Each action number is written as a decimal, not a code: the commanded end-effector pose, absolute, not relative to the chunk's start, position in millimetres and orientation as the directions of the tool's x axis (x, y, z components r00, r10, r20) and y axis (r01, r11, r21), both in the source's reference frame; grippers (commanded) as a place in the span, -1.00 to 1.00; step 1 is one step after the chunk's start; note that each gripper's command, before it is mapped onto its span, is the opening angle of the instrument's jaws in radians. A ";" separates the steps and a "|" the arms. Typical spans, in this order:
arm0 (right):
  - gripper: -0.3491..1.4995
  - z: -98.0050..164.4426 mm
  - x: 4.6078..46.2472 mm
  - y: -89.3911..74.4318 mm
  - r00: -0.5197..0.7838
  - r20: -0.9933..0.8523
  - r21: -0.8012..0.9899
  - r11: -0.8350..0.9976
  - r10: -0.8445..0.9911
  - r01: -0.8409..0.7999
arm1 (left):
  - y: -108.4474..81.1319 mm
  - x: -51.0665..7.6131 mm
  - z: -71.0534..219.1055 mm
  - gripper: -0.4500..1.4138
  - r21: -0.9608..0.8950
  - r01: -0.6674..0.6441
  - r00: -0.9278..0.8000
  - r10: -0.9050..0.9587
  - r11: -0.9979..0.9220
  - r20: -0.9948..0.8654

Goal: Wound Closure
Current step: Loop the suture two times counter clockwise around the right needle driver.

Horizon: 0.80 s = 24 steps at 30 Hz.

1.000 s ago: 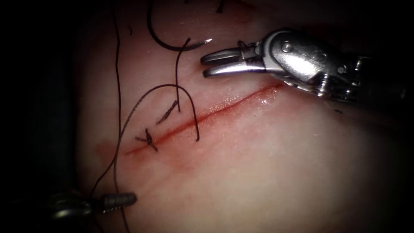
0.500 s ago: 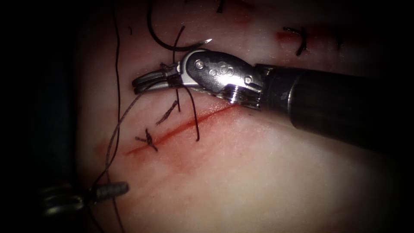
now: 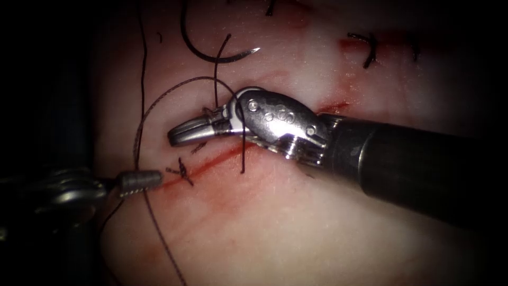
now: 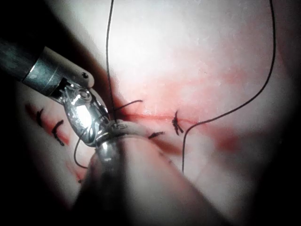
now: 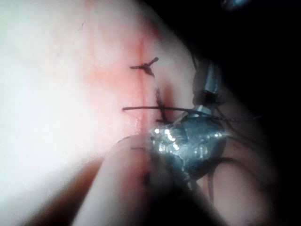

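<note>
The needle (image 3: 211,50) lies free on the tissue (image 3: 317,222) at the top of the endoscope view, above the cut (image 3: 211,164) and held by neither hand, its tip pointing right; nothing shows it passing through the tissue. The right hand (image 3: 182,135) reaches in from the right across the cut, its jaws close together and pointing left just above the cut line. Thread (image 3: 159,100) arcs over it and a strand hangs down past its wrist, but whether the jaws are clenched on that thread or merely lie beside it cannot be told. In the left wrist view the same tool (image 4: 82,110) sits at the cut with thread gathered at its tip. The left hand (image 3: 143,181) lies at the left end of the cut, jaws clenched; the long thread runs to its tip and on below it, so it appears to be grasping the thread. A tied knot (image 3: 182,172) with short cut ends sits on the cut just right of that hand, and a second short end (image 3: 200,147) lies beneath the right jaws. Another finished stitch (image 3: 368,50) shows at the upper right. Red fluid (image 3: 206,198) stains the tissue along and below the cut. In the right wrist view, a knot (image 5: 148,66) crosses the cut (image 5: 141,94).
</note>
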<state>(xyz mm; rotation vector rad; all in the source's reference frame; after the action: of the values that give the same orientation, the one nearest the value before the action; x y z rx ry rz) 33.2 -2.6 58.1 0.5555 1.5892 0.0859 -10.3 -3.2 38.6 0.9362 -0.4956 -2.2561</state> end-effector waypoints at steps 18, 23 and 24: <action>-1.00 55.1 32.5 -1.7 -0.159 -0.861 0.443 0.866 0.483 0.232 | -3.4 -13.7 44.1 -0.89 0.485 0.425 -0.528 -0.644 -0.764 -0.554; -1.00 54.7 34.2 -2.4 -0.174 -0.849 0.467 0.863 0.498 0.191 | -2.8 -14.9 43.5 -0.89 0.474 0.420 -0.532 -0.633 -0.774 -0.562; -1.00 54.6 34.4 -2.5 -0.180 -0.848 0.468 0.864 0.498 0.186 | -2.7 -15.1 43.4 -0.89 0.477 0.422 -0.530 -0.637 -0.771 -0.560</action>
<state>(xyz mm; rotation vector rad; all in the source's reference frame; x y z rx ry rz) 33.6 -2.8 54.4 0.5221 1.7540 0.3107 -14.7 -3.2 43.1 0.9932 -0.3715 -2.2848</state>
